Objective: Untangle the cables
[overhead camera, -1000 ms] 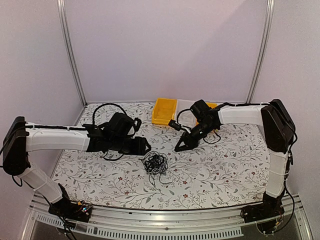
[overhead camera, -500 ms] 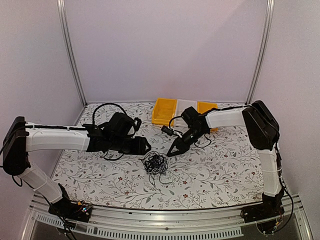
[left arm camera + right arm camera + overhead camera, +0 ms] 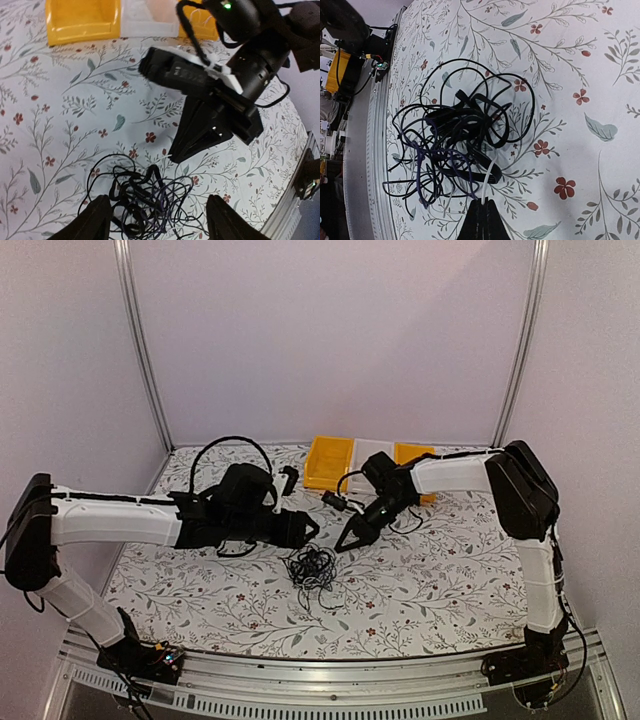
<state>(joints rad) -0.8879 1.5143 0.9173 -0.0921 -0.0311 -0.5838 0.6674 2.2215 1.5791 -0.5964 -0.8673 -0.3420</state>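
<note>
Floral tabletop [image 3: 450,570]: cables [image 3: 312,567] ahead of spread left gripper [image 3: 160,217]; closed right gripper [image 3: 483,214] just beside

Soft, even light falls from above, with a faint lavender cast on the walls [image 3: 330,340]. The table [image 3: 450,570] is bright. Shadows beneath the left arm [image 3: 120,520] and right arm [image 3: 460,472] are pale and soft-edged. A thin strip of glare runs along the metal rail [image 3: 330,675] at the near edge.

In the left wrist view, the left gripper's fingers [image 3: 97,225] are out of focus at the bottom edge. The table pattern bends towards the corners, and a green light [image 3: 227,6] glows on the dark right arm.

In the right wrist view, the cables [image 3: 455,145] are sharp and cast faint shadows. The right gripper [image 3: 482,220] is a near-black silhouette.
</note>
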